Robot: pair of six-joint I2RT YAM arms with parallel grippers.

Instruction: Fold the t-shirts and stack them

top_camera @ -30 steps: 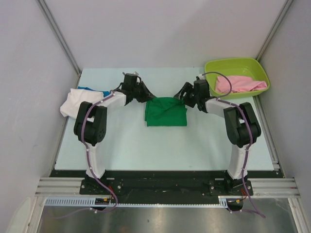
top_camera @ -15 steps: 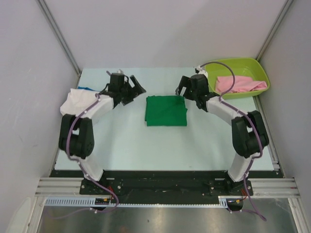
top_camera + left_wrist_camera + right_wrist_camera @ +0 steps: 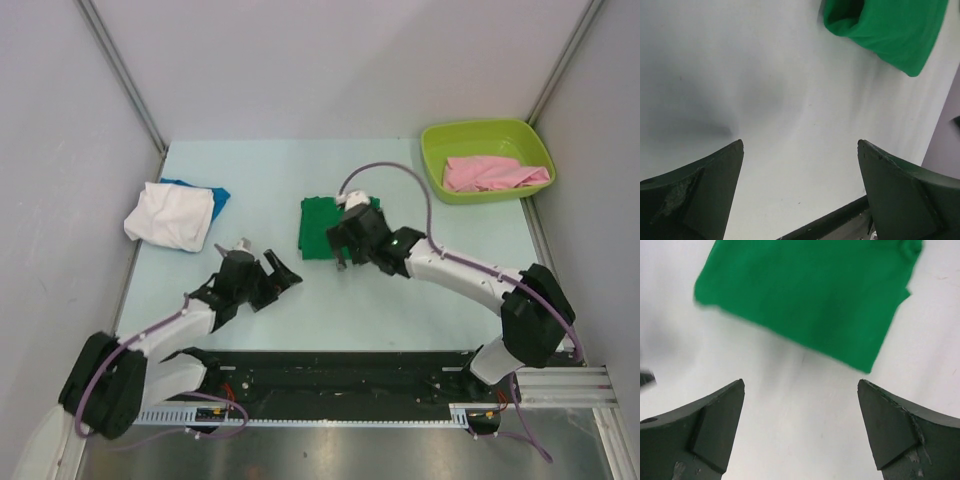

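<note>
1. Top external view: I am drawing both arms back from the far edge of the green shirt (image 3: 318,228), where they were working a second ago. My left gripper (image 3: 281,282) is now hanging low by the near edge of the table (image 3: 430,305). My right gripper (image 3: 342,250) is hovering over the shirt's near right corner.
2. Both pairs of jaws are standing spread wide and gripping nothing; a second ago the left pair was far narrower.
3. The green shirt is lying released mid-table as a flat rectangle, so I am judging its fold done and only the stacking left.
4. The white shirt (image 3: 172,215) is resting on the blue shirt (image 3: 207,192) by the left wall. The pink shirt (image 3: 495,173) is waiting crumpled in the tub (image 3: 440,140).
5. Right wrist view is showing the green shirt's near edge running straight ahead of my fingers. Left wrist view is showing an open fold mouth at one corner.
6. Bare table is lying between the green shirt and the white-and-blue pile, while walls are closing in on both sides.
</note>
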